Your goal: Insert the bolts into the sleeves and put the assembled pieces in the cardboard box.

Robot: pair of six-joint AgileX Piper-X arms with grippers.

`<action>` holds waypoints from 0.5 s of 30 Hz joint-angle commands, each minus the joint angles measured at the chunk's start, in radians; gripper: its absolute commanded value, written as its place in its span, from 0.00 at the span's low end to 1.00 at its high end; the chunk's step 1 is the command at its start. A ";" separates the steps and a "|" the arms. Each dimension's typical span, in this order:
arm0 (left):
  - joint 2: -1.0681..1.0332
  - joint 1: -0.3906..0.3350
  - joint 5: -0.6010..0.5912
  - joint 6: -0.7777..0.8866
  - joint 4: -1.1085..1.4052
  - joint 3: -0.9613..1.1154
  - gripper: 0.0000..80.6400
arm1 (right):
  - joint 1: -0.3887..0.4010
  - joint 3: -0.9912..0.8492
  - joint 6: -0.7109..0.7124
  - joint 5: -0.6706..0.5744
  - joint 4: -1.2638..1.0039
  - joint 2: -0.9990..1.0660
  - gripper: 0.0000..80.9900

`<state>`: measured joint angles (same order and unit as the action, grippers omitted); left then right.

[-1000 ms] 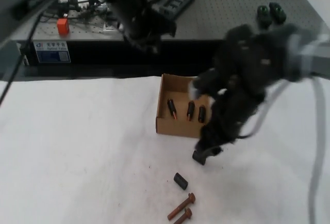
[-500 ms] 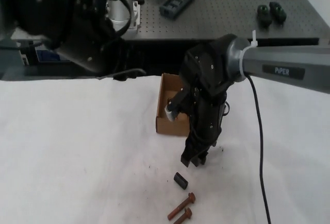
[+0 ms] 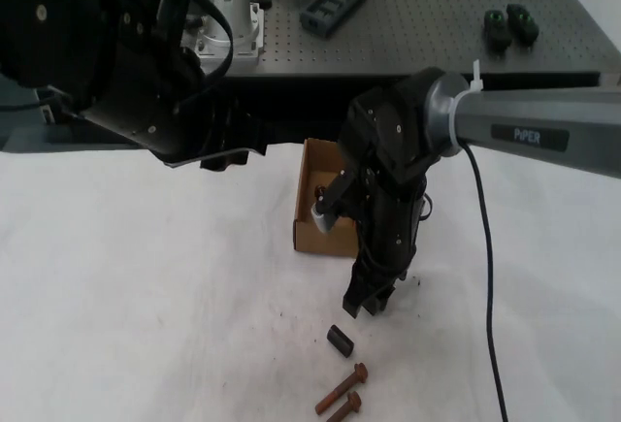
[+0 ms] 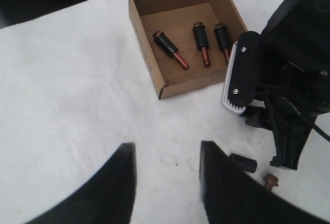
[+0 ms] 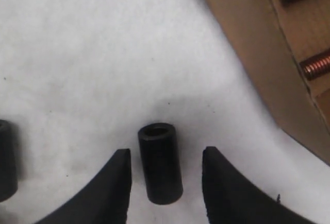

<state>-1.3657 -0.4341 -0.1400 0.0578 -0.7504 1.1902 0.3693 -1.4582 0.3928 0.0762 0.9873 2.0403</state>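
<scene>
The right pincer [image 5: 165, 154] is lowered to the cloth-covered table [image 3: 146, 296] with its fingers apart and nothing gripped. A black sleeve [image 5: 160, 170] lies on its side between the two fingers, close to each but apparently touching neither. A second sleeve [image 5: 5, 159] lies just outside one finger. The cardboard box [image 4: 147, 33] stands near this pincer, on the side the sleeve's open bore faces. The left pincer [image 4: 167, 147] hangs open and empty, well apart from the parts. The sleeve looks small, rigid, light and smooth-walled, so it is likely to roll or squirt out of a glancing grip. Take hold across the barrel at mid-length and leave the bore end free for a bolt. The right wrist view gives the bore and the clearance at each finger. The left wrist view supplies the box interior — three assembled pieces [image 4: 170, 49] lying side by side. The high view adds two loose copper-coloured bolts [image 3: 342, 388] beyond the second sleeve from the right pincer — stiff metal, best taken near the head so the threaded end stays clear.
</scene>
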 commanded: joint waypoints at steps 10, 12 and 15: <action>0.010 0.003 -0.005 -0.021 0.001 0.002 0.36 | -0.011 -0.009 0.012 -0.003 -0.032 0.030 0.19; 0.010 0.003 -0.009 -0.039 -0.012 0.002 0.36 | -0.015 -0.009 0.012 0.001 -0.032 0.030 0.06; 0.010 0.003 -0.083 -0.066 -0.023 0.002 0.36 | -0.033 -0.011 0.012 0.021 0.019 0.023 0.05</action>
<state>-1.3657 -0.4341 -0.2007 0.0160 -0.7690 1.1902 0.3619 -1.4585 0.3941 0.0743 0.9728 2.0703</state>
